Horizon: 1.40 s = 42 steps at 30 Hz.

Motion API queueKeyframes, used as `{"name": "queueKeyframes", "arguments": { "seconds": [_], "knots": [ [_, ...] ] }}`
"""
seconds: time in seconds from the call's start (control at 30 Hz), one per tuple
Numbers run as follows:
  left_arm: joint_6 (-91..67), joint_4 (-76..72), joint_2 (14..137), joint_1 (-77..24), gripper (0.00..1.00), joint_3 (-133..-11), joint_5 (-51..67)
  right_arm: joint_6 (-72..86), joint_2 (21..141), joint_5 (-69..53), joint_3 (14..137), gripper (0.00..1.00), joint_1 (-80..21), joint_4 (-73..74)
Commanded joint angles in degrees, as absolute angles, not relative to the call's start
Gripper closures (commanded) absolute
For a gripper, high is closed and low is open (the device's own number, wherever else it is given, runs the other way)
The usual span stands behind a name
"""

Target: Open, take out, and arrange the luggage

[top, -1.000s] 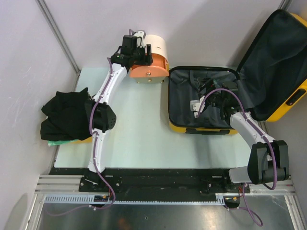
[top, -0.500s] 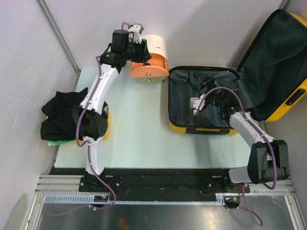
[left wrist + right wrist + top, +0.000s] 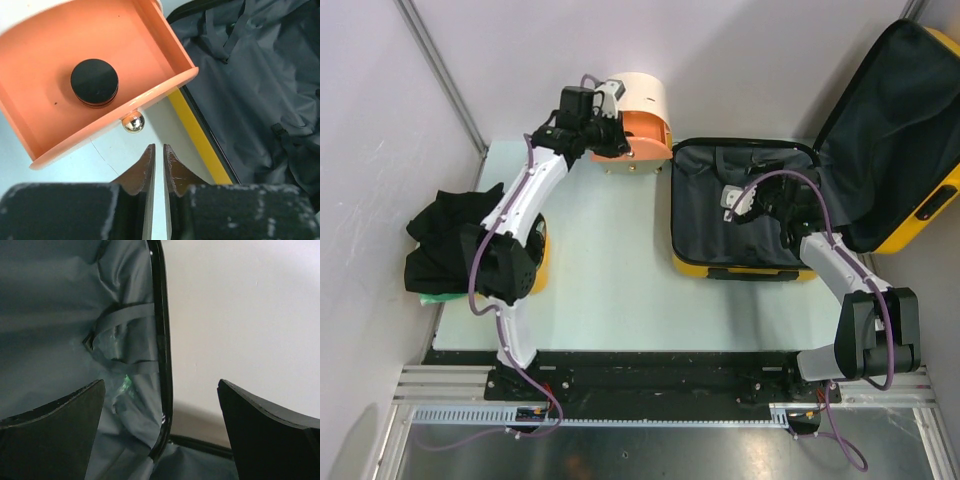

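Observation:
The yellow luggage (image 3: 740, 268) lies open at the right of the table, with its dark-lined lid (image 3: 900, 130) leaning back. My right gripper (image 3: 752, 205) hovers inside the base, open. In the right wrist view its wide fingers (image 3: 50, 415) straddle the black zipper rim (image 3: 162, 340) and grey lining (image 3: 60, 300), gripping nothing. My left gripper (image 3: 610, 140) is at the orange drawer beside the luggage. In the left wrist view it (image 3: 159, 147) is shut to a thin slit with nothing in it, just short of the drawer's metal knob (image 3: 133, 122).
The cream-and-orange cylindrical container (image 3: 640, 110) has its drawer (image 3: 75, 45) pulled out, a black round puck (image 3: 94, 82) inside. A pile of black clothing (image 3: 450, 240) lies at the table's left edge over a yellow tub (image 3: 538, 262). Walls close off the back.
My left jaws have closed from open to nearly touching, and that gripper has drawn back a little from the container. My right gripper has shifted slightly sideways inside the luggage, still open.

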<state>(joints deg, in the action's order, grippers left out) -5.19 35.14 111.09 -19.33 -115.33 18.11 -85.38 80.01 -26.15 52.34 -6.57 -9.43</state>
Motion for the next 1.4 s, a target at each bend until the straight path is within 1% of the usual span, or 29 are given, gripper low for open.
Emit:
{"name": "queueKeyframes", "arguments": {
  "seconds": [0.0,0.17,0.4,0.5,0.77,1.1,1.13,1.17,1.23,1.27,1.33,1.37],
  "knots": [
    [-6.15,33.31,112.84,-20.04,0.87,-117.06,15.91,-79.20,79.89,-22.24,52.47,0.01,-5.63,-11.43],
    [-7.38,31.99,119.60,-20.04,0.87,-123.47,13.36,-75.85,79.72,-20.22,52.47,0.00,-4.75,-10.37],
    [-7.03,29.97,129.09,-19.51,0.86,-137.08,10.99,-72.69,79.45,-18.28,52.56,0.00,-4.22,-10.46],
    [-6.59,28.22,131.65,-19.34,0.85,-139.65,9.67,-71.28,79.36,-18.02,52.56,0.00,-4.39,-10.46],
    [-5.54,19.96,134.38,-19.07,0.77,-139.13,8.70,-68.82,80.33,-17.14,52.56,0.00,-4.74,-12.48],
    [-3.52,15.29,133.33,-18.98,0.72,-136.67,8.61,-65.75,81.12,-17.05,52.91,0.00,-4.83,-14.94],
    [-3.08,15.29,132.81,-18.81,0.70,-136.58,10.01,-64.44,81.21,-16.88,53.00,0.00,-4.83,-15.64],
    [-2.47,15.29,131.93,-18.81,0.63,-135.36,12.54,-63.47,81.21,-16.79,53.43,0.00,-4.75,-15.91],
    [-0.80,15.29,127.90,-19.07,0.55,-132.90,14.15,-60.66,81.30,-16.87,54.49,0.00,-4.49,-16.35],
    [-0.36,15.29,126.31,-19.07,0.45,-129.32,14.50,-57.08,81.39,-17.05,55.88,0.00,-4.40,-16.26],
    [1.93,15.38,120.17,-18.81,0.35,-125.09,13.98,-52.85,81.47,-17.57,57.30,0.00,-3.96,-17.48],
    [2.63,15.38,117.71,-18.63,0.25,-120.72,14.06,-48.73,81.82,-17.75,57.91,0.00,-3.52,-18.10]
  ]
}}
